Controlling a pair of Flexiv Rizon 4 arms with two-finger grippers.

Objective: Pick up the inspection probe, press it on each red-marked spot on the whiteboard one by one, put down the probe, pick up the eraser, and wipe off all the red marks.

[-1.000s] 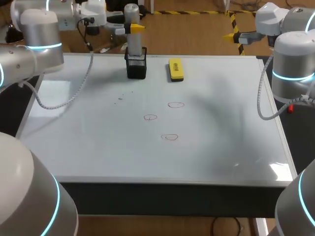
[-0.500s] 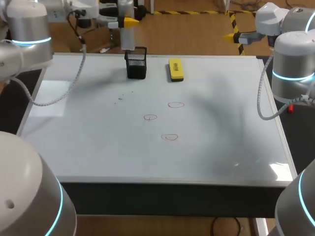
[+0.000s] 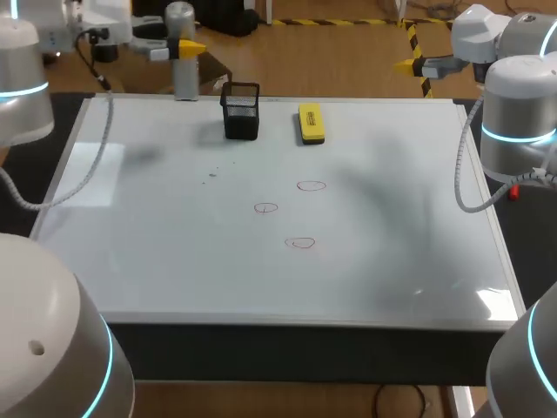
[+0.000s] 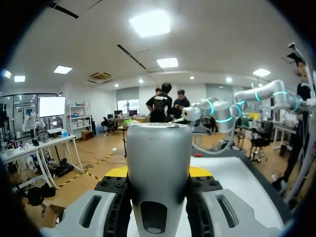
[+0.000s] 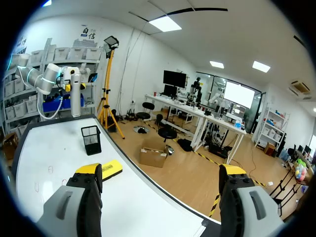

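My left tool (image 3: 180, 49) is clamped on the probe (image 3: 181, 78), held above the whiteboard's (image 3: 392, 261) far left corner. The three red marks (image 3: 266, 207) look unpressed, so pressing, fetching the eraser (image 3: 311, 123) and wiping all remain. My right tool (image 5: 160, 182) hangs apart, empty.

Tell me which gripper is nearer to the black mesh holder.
Left. The left gripper, holding the inspection probe, hangs by the table's far edge, close beside the black mesh holder. The right gripper, open, is past the far right corner, much farther off.
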